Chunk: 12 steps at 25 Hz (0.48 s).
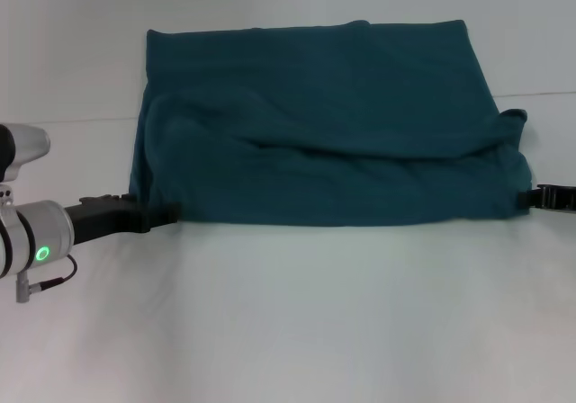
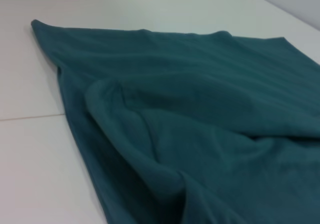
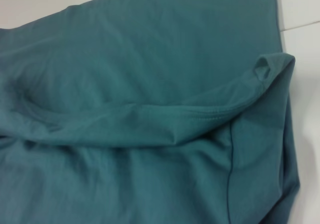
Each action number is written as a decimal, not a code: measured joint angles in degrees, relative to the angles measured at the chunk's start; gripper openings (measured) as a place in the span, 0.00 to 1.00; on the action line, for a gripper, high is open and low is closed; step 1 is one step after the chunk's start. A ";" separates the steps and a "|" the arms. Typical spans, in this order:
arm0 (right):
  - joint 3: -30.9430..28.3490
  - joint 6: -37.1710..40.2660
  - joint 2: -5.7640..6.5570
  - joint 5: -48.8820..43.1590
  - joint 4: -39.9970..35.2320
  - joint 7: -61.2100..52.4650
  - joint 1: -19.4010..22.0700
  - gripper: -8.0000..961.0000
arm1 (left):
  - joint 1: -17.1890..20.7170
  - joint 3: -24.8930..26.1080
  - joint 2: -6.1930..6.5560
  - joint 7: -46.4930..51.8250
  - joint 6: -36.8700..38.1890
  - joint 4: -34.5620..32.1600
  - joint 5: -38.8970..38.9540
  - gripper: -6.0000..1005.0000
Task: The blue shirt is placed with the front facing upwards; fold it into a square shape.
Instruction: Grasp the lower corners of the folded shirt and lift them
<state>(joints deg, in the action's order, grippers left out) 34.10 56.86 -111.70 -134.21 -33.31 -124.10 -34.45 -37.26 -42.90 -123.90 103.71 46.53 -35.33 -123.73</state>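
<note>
Soft, rumpled blue shirt (image 1: 315, 124) (plain teal cotton) forms a rough rectangle; end effector states indiscernible.

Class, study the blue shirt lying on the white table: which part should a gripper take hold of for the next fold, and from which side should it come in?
Judging by its pose, grip the blue shirt at its near folded edge, by the two near corners. That edge is bunched and raised off the table, so fingers could probably slide under from the outer sides, where the left gripper and right gripper sit.
</note>
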 joint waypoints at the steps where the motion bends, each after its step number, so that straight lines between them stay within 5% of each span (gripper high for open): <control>1: 0.00 0.00 -0.02 0.00 0.00 0.00 0.00 0.03 | 0.00 -0.06 -0.02 -0.24 0.00 0.00 -0.25 0.83; 12: 0.00 0.00 -0.25 0.00 0.00 -0.04 0.00 0.03 | -0.29 -1.37 -0.12 -3.19 -0.38 0.10 -0.45 0.82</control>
<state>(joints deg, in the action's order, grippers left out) 34.10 56.86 -111.96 -134.20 -33.31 -124.14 -34.45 -37.55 -44.28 -124.02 100.52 46.15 -35.23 -124.18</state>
